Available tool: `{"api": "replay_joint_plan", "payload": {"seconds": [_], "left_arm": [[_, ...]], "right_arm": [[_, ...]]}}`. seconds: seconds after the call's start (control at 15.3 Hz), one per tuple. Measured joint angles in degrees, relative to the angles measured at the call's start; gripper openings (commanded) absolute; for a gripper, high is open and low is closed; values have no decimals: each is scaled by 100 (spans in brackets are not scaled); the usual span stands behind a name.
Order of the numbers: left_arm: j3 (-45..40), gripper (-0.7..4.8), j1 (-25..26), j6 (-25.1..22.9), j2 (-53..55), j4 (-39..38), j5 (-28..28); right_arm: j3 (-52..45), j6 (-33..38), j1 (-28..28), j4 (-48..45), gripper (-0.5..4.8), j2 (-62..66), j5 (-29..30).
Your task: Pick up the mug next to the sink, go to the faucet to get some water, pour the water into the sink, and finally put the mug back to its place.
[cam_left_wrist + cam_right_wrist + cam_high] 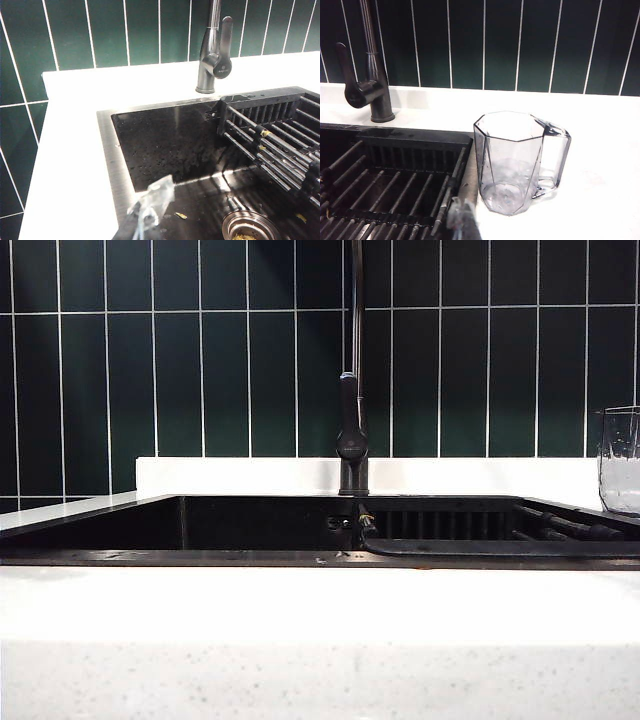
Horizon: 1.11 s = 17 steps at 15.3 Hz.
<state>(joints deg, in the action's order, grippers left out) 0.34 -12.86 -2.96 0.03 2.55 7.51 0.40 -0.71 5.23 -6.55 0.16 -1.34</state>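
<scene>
So I have both grippers closed and empty: the left gripper [145, 212] over the sink [107, 150] edge, the right gripper [461, 217] just short of the mug [512, 162], upright on the counter [605, 150] beside the sink, ready for pickup.

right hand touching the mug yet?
Apart. The right wrist view shows the right hand, shut, low in frame beside the sink rack, with bare counter between it and the mug.
</scene>
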Motion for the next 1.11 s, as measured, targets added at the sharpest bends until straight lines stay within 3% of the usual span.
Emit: {"api": "replay_joint_plan", "payload": {"seconds": [0.33, 0.52, 0.65, 1.11], "left_arm": [[-2, -5, 140, 0, 0, -4, 15], [-2, -5, 1019, 0, 0, -7, 55], [-2, -5, 1333, 0, 0, -7, -22], [-2, -5, 1316, 0, 0, -7, -66]], "right_arm": [[0, 0, -2, 79, -6, 0, 0], [0, 0, -262, 155, -6, 0, 4], [0, 0, -621, 157, -6, 0, -2], [0, 0, -610, 157, -6, 0, 0]]}}
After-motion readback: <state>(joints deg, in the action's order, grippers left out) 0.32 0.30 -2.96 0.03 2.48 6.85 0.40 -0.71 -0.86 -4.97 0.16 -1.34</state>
